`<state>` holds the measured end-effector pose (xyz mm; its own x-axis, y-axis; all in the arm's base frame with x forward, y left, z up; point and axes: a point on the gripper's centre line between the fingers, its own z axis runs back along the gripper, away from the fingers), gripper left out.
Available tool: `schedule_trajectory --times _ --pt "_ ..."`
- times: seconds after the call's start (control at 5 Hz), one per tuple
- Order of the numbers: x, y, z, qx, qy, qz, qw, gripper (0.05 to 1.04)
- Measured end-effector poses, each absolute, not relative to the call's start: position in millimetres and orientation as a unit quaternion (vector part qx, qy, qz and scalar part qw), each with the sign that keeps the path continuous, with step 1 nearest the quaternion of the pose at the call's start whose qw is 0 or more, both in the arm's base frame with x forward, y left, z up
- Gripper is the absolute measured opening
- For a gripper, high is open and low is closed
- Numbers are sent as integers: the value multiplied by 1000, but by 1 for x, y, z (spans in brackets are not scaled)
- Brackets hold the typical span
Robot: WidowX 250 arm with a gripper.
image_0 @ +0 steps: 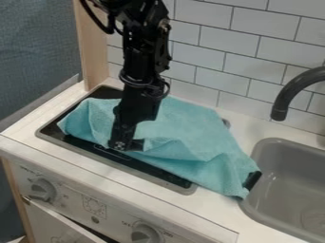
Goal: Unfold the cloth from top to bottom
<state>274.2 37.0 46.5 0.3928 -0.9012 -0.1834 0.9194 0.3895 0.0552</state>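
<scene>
Camera view: blue cloth partly hides the stovetop.

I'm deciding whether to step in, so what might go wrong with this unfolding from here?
The cloth's right corner lies at the rim of the sink, so it could slip in. A black object pokes out under that corner and might snag or get dragged. The gripper is low at the rumpled near edge, so a pull may bunch the folds instead.

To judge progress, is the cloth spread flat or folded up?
Partly spread: the cloth covers much of the stovetop, but is creased and bunched.
</scene>
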Motion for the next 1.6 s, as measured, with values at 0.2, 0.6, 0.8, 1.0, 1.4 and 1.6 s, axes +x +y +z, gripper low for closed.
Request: schedule_trajectory --times 0.2,0.6,0.8,1.0,1.4,1.6 --pt "258 40 46 80 68 -564 819 55" --pt "235 49 27 106 105 -580 801 55" --pt "234 50 18 118 122 -581 796 71" --pt "231 48 17 105 128 -576 800 224" --pt "234 44 19 89 126 -571 806 795" --pt "236 44 22 81 125 -570 808 1020"
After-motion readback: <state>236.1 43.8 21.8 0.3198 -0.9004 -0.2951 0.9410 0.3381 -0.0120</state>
